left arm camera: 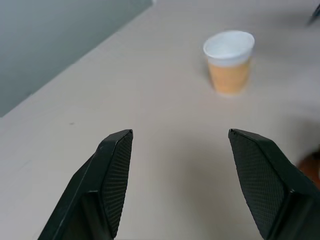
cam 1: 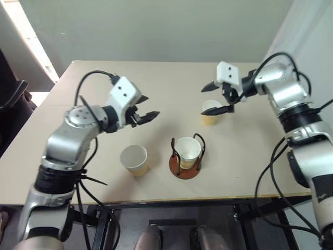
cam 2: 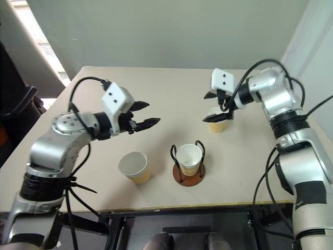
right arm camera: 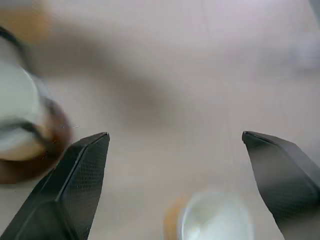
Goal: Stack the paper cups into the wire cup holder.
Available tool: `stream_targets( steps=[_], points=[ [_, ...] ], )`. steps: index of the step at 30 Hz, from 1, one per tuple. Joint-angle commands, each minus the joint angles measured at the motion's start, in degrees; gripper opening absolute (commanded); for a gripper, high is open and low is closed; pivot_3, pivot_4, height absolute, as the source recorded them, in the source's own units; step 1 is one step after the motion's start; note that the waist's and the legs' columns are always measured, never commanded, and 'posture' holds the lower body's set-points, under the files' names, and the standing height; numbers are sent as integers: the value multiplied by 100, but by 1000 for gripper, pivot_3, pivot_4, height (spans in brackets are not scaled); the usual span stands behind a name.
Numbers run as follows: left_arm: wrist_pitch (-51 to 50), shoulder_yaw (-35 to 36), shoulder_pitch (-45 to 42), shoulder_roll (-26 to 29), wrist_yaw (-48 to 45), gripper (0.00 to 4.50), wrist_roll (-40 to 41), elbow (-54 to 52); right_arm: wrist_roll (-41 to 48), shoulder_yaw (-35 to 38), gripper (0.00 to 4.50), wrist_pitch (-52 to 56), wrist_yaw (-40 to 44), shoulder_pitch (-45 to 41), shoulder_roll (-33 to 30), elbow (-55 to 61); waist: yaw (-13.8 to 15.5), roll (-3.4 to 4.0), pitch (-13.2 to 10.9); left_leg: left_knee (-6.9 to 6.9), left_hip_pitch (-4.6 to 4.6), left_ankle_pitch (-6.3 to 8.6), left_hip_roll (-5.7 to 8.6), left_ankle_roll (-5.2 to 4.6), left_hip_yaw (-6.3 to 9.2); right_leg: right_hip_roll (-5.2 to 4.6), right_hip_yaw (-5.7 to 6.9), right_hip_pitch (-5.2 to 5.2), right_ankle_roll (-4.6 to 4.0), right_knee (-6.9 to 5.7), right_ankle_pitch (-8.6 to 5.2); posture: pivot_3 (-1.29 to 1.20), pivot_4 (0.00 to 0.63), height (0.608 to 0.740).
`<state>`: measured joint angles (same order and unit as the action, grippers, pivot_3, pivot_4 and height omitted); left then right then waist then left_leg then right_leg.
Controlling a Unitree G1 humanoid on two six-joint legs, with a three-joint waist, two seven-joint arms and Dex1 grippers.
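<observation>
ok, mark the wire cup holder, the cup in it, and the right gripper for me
wire cup holder (cam 1: 186, 172): left eye view, on the brown disc base's front edge.
cup in the holder (cam 1: 188, 147): left eye view, on its white inside.
right gripper (cam 1: 217, 97): left eye view, midway between the open fingertips.

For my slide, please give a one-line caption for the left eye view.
Right hand open above one paper cup; a second cup sits in the wire holder, a third beside it.
</observation>
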<state>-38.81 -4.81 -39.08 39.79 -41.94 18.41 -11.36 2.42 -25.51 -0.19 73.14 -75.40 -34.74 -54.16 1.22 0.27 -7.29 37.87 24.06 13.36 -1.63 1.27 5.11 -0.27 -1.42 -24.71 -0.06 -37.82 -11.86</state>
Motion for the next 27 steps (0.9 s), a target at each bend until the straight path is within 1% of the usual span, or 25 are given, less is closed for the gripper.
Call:
stream_targets(
  steps=[1,4,6,8,14,19,22,24,26,27],
  points=[
    [18,56,52,-6,-10,3280,-21,-294,-455,246,4423,-421,-610,-367,91,-864,-9,0,0,-7,5,1,-2,3,-3,1,0,-9,7,0,4,0,150,740],
    [23,98,166,8,-32,3280,5,-388,-559,425,4423,-411,-899,-407,277,-1380,-23,0,0,-59,2,-7,-13,27,-20,6,-1,-30,9,11,4,0,150,740],
    [18,111,228,18,-22,3280,-1,-450,-625,550,4423,-403,-1060,-411,378,-1569,-30,0,0,-92,0,-29,-19,60,-31,9,-4,-41,9,25,4,0,150,740],
    [7,134,289,31,-9,3280,-3,-512,-724,629,4423,-461,-1149,-388,446,-1667,-26,0,0,-103,0,-31,-28,65,-32,16,-3,-42,8,35,3,0,150,740],
    [-100,249,562,151,-12,3280,40,-748,-943,725,4423,-580,-918,-288,576,-1716,-26,1,0,-97,6,-22,-28,49,-39,13,-7,-42,9,44,4,0,150,740],
    [-334,271,768,343,-275,3280,309,-1077,-1282,600,4423,-636,-671,-169,562,-1699,-13,1,0,-87,5,-21,-27,46,-40,11,-7,-41,9,29,4,0,150,740],
    [-445,261,851,390,-307,3280,403,-1255,-1457,568,3851,-553,-545,-90,561,-1709,-16,1,0,-84,2,-21,-27,45,-41,10,-7,-41,8,19,4,0,150,740],
    [-485,245,877,423,-288,3280,393,-1301,-1581,550,3295,-583,-583,-51,554,-1712,-16,1,0,-83,1,-23,-27,45,-41,10,-7,-41,8,12,4,0,150,740],
    [-479,251,883,434,-266,3280,386,-1306,-1690,538,2494,-651,-627,-16,546,-1721,-21,1,0,-81,-4,-25,-27,46,-41,9,-7,-41,8,1,4,0,150,740],
    [-473,254,884,435,-258,3280,384,-1307,-1727,547,2162,-688,-633,-3,545,-1721,-24,1,-1,-81,-6,-25,-27,46,-42,9,-7,-41,8,-2,4,0,150,740]
  ],
)
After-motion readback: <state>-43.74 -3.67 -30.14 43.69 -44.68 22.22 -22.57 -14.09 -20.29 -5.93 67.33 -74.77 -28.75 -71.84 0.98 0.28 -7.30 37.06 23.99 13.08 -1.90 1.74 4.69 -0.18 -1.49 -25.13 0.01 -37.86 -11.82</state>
